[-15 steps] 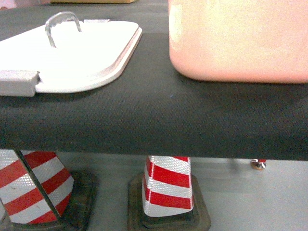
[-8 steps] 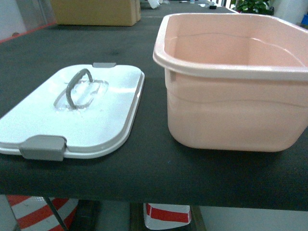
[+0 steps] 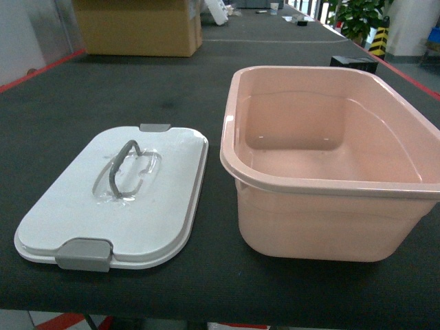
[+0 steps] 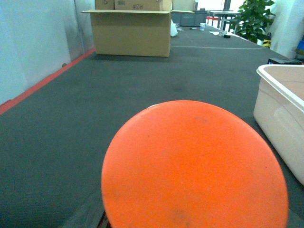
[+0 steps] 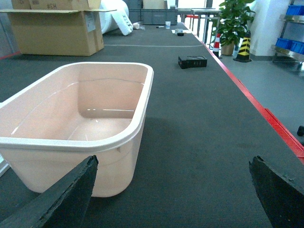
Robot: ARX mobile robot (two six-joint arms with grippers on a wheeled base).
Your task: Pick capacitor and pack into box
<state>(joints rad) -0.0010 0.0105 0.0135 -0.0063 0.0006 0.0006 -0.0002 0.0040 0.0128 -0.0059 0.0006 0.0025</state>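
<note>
The pale pink box (image 3: 323,184) stands open on the dark table, at the right of the head view; I see nothing inside it. Its white lid (image 3: 165,199) with grey latch lies flat to its left. Neither gripper shows in the head view. An orange round face (image 4: 194,166), seemingly the capacitor's end, fills the lower left wrist view and hides the left jaws. The box's side (image 4: 280,123) is to its right. My right gripper (image 5: 173,194) is open, black fingertips (image 5: 71,190) wide apart, low and just right of the box (image 5: 76,137).
A brown cardboard carton (image 3: 137,27) stands at the far left of the table. A small black device (image 5: 192,61) lies beyond the box. The table's red right edge (image 5: 266,118) runs close to my right gripper. A striped cone (image 5: 244,47) and a plant stand past it.
The head view has risen from below the table's edge to looking down on the top. Box and lid lie where they were.
</note>
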